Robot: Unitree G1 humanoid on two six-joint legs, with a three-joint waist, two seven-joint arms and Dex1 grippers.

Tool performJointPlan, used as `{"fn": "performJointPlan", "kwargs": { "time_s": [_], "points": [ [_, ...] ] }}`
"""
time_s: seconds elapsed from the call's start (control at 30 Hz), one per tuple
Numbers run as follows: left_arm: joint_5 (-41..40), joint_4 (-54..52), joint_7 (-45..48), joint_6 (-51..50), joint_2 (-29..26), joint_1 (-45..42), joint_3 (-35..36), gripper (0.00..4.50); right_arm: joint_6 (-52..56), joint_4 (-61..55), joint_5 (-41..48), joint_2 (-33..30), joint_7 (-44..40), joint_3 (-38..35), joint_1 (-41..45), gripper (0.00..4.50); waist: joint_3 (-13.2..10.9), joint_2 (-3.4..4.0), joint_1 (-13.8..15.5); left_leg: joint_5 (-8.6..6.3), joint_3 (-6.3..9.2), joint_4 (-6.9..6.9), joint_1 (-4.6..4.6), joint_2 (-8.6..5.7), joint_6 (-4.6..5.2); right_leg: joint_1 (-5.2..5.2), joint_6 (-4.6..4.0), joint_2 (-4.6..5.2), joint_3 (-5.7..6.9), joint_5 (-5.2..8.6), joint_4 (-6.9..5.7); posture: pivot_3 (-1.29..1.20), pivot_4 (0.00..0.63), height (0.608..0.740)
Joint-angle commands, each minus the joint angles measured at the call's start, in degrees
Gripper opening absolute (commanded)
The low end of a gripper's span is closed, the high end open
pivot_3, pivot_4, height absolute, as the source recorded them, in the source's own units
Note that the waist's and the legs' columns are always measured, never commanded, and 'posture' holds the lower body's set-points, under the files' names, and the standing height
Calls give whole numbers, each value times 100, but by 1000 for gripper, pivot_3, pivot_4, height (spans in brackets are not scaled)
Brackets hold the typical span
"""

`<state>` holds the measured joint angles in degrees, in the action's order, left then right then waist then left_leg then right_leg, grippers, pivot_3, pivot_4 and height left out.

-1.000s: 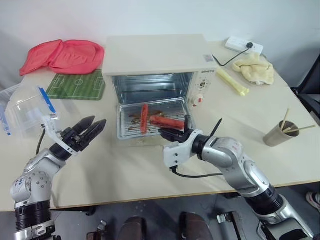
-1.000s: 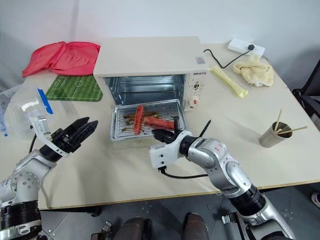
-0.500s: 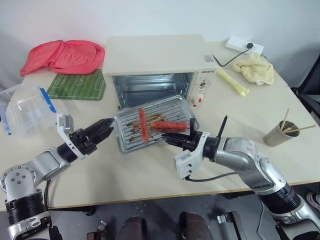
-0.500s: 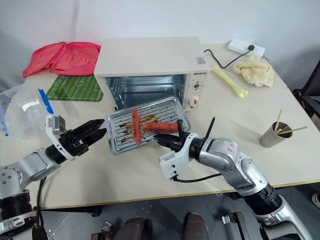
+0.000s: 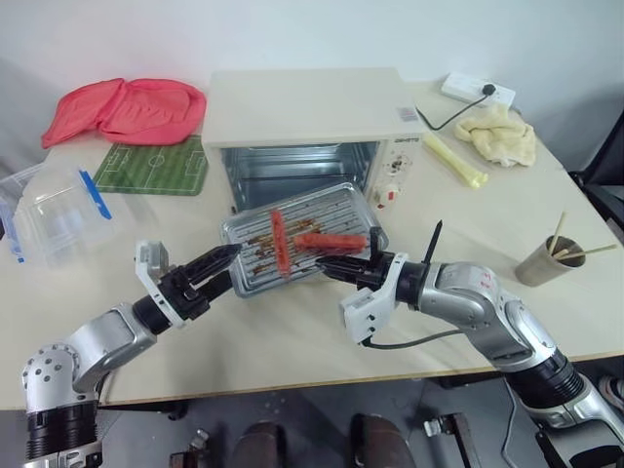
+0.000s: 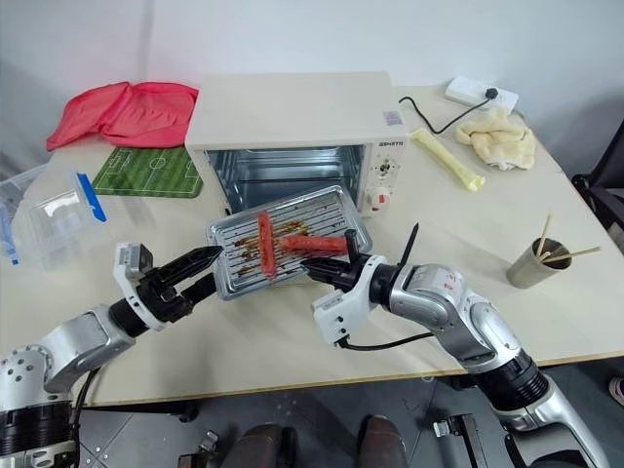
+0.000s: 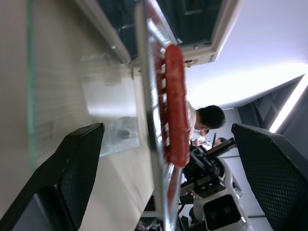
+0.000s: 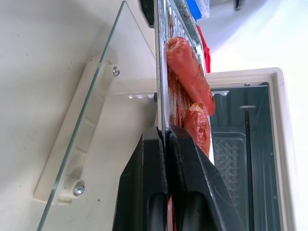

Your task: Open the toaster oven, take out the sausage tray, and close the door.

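Note:
The cream toaster oven [image 5: 312, 107] stands at the table's middle, its glass door [image 8: 82, 144] folded down flat in front. The silver sausage tray [image 5: 252, 258], carrying two red sausages [image 5: 330, 240], hangs tilted above the door. My right gripper [image 5: 338, 271] is shut on the tray's near right edge, and the right wrist view shows its fingers [image 8: 144, 192] pinching the rim. My left gripper [image 5: 222, 268] is open at the tray's left edge. In the left wrist view its fingers [image 7: 72, 173] stand on either side of the rim [image 7: 144, 96], apart from it.
A red cloth [image 5: 122, 105] and a green football mat [image 5: 151, 166] lie at the back left. A clear plastic box [image 5: 54, 210] sits at the left edge. On the right are a yellow towel [image 5: 497, 132], a power strip [image 5: 476, 88] and a cup with chopsticks [image 5: 546, 258].
My right gripper lifted the tray off the door and holds it tilted. My left gripper rolled over and moved right, up to the tray's left edge.

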<state>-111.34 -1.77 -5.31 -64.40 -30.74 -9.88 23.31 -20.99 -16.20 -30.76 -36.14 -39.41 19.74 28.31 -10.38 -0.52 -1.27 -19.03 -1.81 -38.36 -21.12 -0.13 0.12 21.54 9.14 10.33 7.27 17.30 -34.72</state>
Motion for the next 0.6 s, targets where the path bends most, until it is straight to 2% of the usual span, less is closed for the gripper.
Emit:
{"fn": "performJointPlan", "kwargs": {
  "time_s": [0.03, 0.4, 0.6],
  "points": [
    [-166, -201, -19, 73, 45, -87, -170, 3418, -90, -135, 270, 28, 30, -158, 92, 0, 0, 0, 16, 0, 0, -1, 0, 0, 0, -1, 0, 0, 0, 0, 0, 0, 150, 740],
    [-166, -282, -132, 148, 146, -82, -215, 101, -82, -255, 1284, -37, -434, -152, -168, 0, 0, 0, 57, 0, -5, -1, 0, 0, 0, -4, 0, -1, -3, 0, 8, 0, 150, 740],
    [-166, -309, -249, 69, 159, 28, -174, 42, -94, -295, 1431, -44, -571, -154, -206, 0, 0, 0, 107, 0, -9, -3, 1, 0, 0, -4, 0, -1, -6, 0, 11, 0, 150, 740]
  ]
}}
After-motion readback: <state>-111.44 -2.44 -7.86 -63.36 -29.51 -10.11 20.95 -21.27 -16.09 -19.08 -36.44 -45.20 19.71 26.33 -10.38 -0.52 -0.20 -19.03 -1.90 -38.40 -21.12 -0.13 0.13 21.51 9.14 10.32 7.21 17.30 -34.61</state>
